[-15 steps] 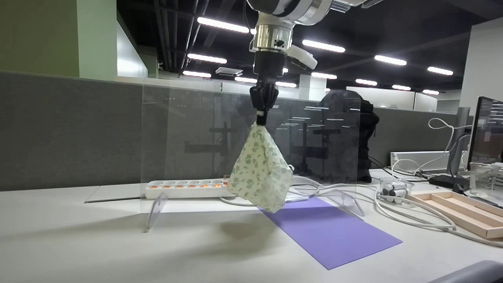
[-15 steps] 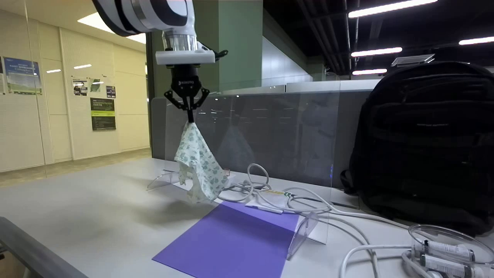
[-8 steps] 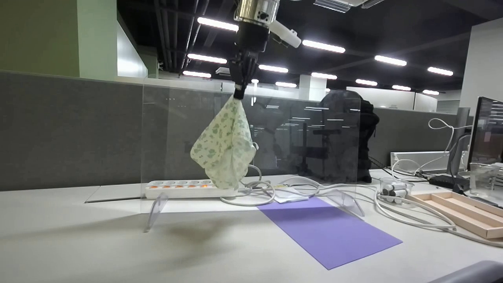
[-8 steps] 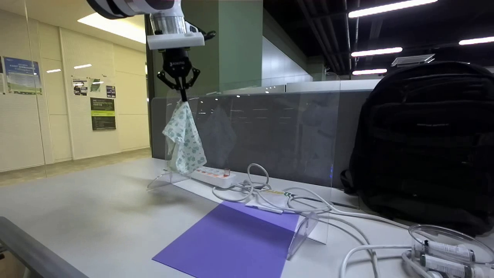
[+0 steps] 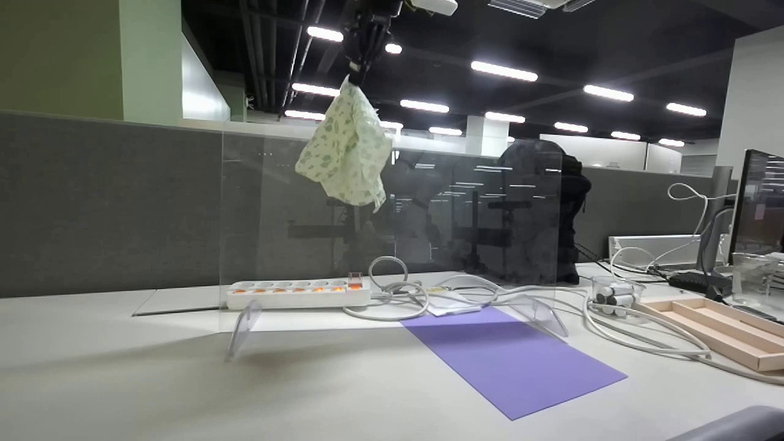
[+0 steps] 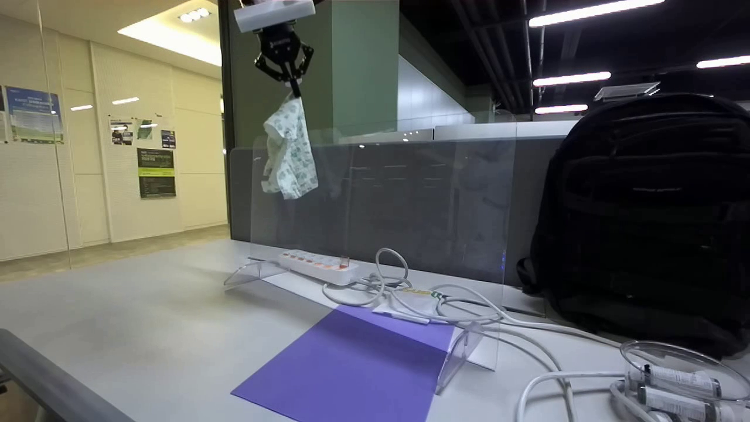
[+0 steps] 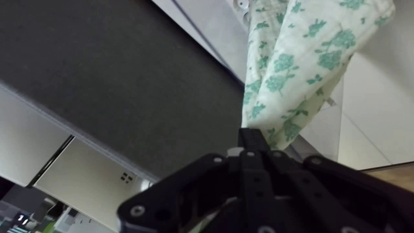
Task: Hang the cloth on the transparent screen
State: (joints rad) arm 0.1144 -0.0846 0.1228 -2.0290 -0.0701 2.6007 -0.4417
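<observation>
Grey, the partition (image 5: 110,208) stands along the far side of the white tabletop (image 5: 122,392). On the tabletop is the screen (image 5: 392,239), clear and upright on two see-through feet (image 5: 244,331). A black backpack (image 6: 638,223) stands behind one end of it; in an exterior view part of the backpack shows through the screen. The purple sheet (image 6: 363,375) lies flat, one end of it seen through the screen. A white cable (image 6: 586,374) lies in loops behind the screen and runs on beyond its end.

The cloth (image 5: 346,147), pale with a green sprig print, hangs in the air well above the tabletop, its top drawn to a point, the rest in loose folds. In both exterior views its lower part shows in front of the screen's upper part, and its top reaches higher than the screen's top edge. Whether cloth and screen touch, I cannot tell.

A wooden tray (image 5: 772,362) with a divider sits near the cable. The power strip (image 5: 297,297), white with orange switches, lies behind the screen. The black pincer (image 6: 295,89) points down, tilted a little, clenched on the cloth's gathered top. Near the tray, a clear cup (image 6: 662,343) holds several small labelled cylinders (image 6: 682,381).
</observation>
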